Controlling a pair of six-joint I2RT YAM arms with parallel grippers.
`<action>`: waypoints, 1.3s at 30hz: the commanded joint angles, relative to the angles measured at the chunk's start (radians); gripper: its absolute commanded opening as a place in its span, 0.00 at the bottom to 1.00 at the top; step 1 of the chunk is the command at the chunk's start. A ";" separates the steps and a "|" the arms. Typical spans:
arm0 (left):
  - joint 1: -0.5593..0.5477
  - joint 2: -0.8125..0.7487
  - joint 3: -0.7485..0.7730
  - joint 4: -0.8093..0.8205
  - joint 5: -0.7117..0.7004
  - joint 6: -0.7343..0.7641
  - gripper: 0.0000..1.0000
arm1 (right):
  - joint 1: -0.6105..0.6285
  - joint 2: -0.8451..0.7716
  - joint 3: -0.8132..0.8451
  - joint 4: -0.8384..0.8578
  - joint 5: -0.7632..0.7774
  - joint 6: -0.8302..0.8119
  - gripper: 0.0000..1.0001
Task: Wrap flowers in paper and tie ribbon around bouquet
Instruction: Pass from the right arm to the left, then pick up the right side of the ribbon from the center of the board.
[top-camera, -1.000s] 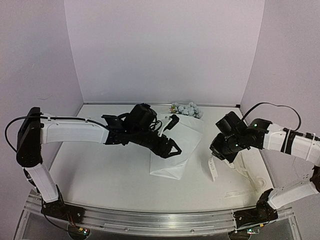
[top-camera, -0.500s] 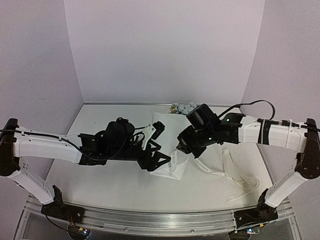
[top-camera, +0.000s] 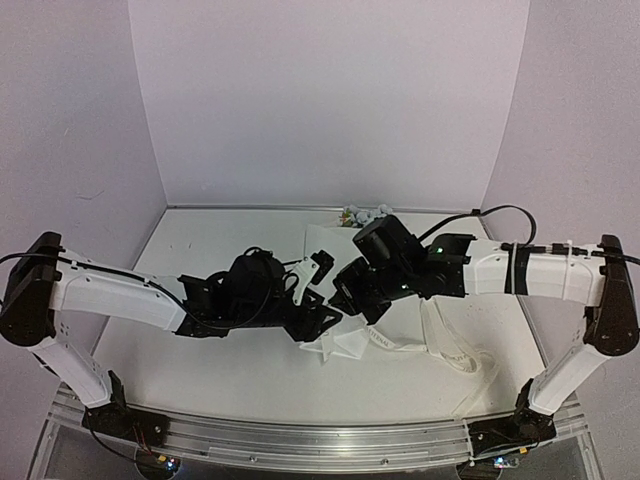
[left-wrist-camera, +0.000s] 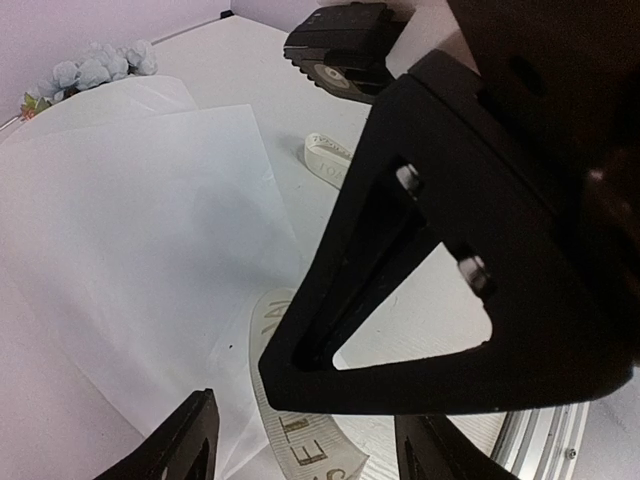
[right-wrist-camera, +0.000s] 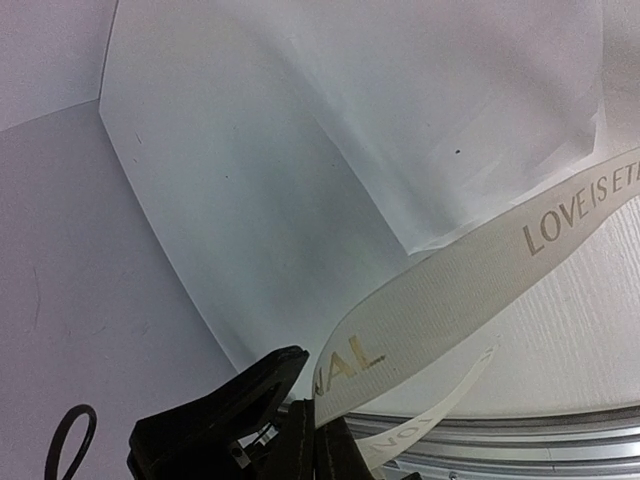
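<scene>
Lilac walls (top-camera: 330, 100), white desk (top-camera: 200, 350), paper (left-wrist-camera: 150, 220) folded flat mid-desk, flowers (top-camera: 362, 213) poking out its far end, left pincer (top-camera: 322, 293) open over paper's near end, right pincer (right-wrist-camera: 305, 440) clamped on ribbon (right-wrist-camera: 470, 270), ribbon draped across paper's near corner, trailing right on desk

Robot test cell, a lab-type setup. Plain lilac walls (top-camera: 330, 100) box in a white table (top-camera: 200, 370) on three sides. An aluminium rail (top-camera: 300, 440) along the near edge carries two bolted bases: left arm (top-camera: 110, 292), right arm (top-camera: 560, 278). Exposed cabling on both.
</scene>
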 joint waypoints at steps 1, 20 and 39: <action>0.006 0.002 0.006 0.103 -0.078 -0.027 0.36 | 0.008 -0.036 0.020 0.047 -0.001 -0.005 0.00; 0.038 -0.307 -0.023 -0.183 -0.282 -0.162 0.00 | -0.159 -0.474 -0.306 -0.537 0.493 -0.911 0.80; 0.084 -0.425 -0.023 -0.337 -0.280 -0.222 0.00 | -0.244 -0.173 -0.340 -0.356 0.240 -1.108 0.67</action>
